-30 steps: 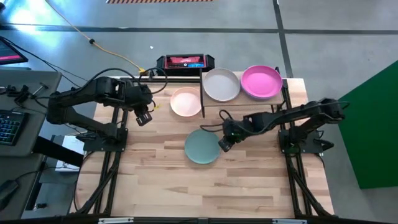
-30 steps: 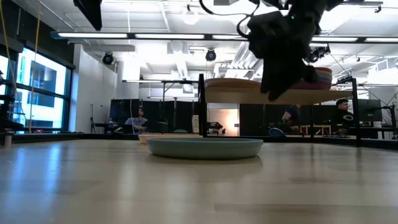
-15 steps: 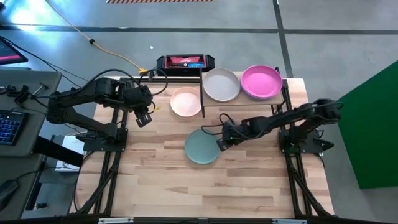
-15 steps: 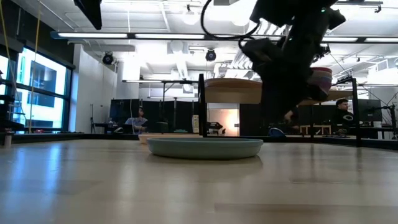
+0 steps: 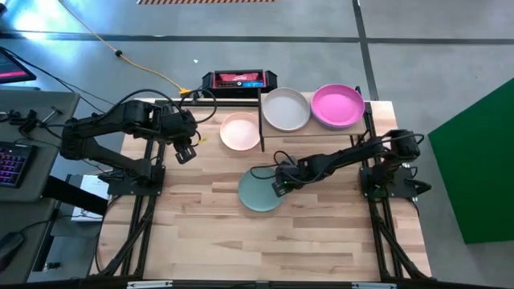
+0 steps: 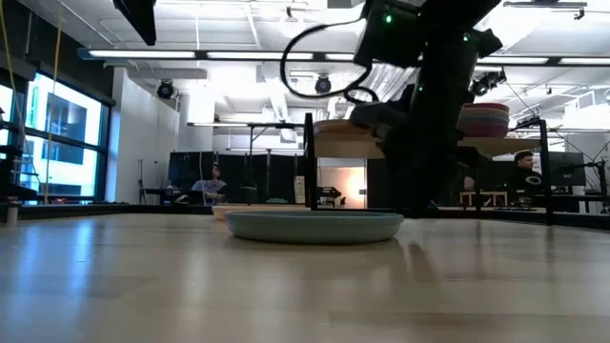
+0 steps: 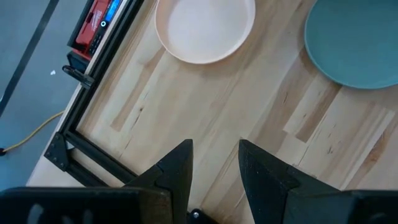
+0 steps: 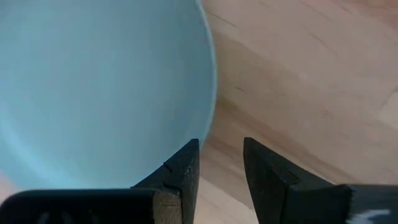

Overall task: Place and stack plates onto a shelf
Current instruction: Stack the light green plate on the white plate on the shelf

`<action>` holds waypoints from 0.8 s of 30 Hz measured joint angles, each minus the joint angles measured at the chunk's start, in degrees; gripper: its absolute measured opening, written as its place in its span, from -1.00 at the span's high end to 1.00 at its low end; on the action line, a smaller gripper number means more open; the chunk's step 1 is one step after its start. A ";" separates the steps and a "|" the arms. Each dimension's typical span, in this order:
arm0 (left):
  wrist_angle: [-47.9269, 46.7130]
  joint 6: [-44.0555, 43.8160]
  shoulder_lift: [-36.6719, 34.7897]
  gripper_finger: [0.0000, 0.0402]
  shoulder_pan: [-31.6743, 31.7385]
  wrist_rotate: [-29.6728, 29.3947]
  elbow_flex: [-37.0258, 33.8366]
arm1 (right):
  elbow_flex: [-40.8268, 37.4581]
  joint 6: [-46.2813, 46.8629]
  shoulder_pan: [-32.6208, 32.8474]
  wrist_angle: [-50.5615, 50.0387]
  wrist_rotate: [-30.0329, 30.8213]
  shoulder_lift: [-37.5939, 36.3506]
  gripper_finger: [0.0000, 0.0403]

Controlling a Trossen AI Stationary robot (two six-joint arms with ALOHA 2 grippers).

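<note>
A teal plate point(image 5: 259, 193) lies flat on the tabletop, also seen in the low view point(image 6: 315, 226). My right gripper point(image 5: 279, 186) is open and low at its right rim; in the right wrist view point(image 8: 221, 165) one finger stands over the plate's inside and one outside the rim point(image 8: 210, 93). A pale pink plate point(image 5: 240, 132) lies on the table beside the shelf point(image 5: 317, 133). On the shelf sit a grey-white plate point(image 5: 286, 108) and a magenta plate point(image 5: 337, 105), which tops a stack point(image 6: 486, 119). My left gripper point(image 5: 185, 152) waits open above the table's left part. My right gripper comes from above, pointing down, with its fingers point(image 8: 186, 168) on either side of the teal plate's right rim point(image 8: 210, 106). I cannot tell whether they touch it. The plate lies flat on the table.
A red-and-black device point(image 5: 238, 80) sits at the table's far edge, left of the shelf. The shelf's black legs point(image 6: 309, 162) stand behind the teal plate. The near half of the tabletop point(image 5: 265, 241) is bare wood. People show in the room beyond.
My right gripper has come down from a little above the table to table level at the teal plate's right rim. The plates have kept still.
</note>
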 joint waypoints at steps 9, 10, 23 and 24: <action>-0.02 0.03 0.00 0.40 -0.02 0.02 -0.01 | 0.09 0.68 -0.02 2.89 -0.91 1.79 0.48; -0.02 0.02 0.00 0.40 0.00 0.02 -0.01 | 0.09 1.22 -0.02 2.72 -0.96 1.57 0.48; -0.02 0.16 0.00 0.40 0.00 0.09 -0.01 | 0.02 3.71 -0.02 5.23 -1.34 0.63 0.48; 0.01 0.35 0.00 0.40 0.00 0.09 -0.01 | 0.02 4.08 -0.12 5.24 -1.28 0.64 0.48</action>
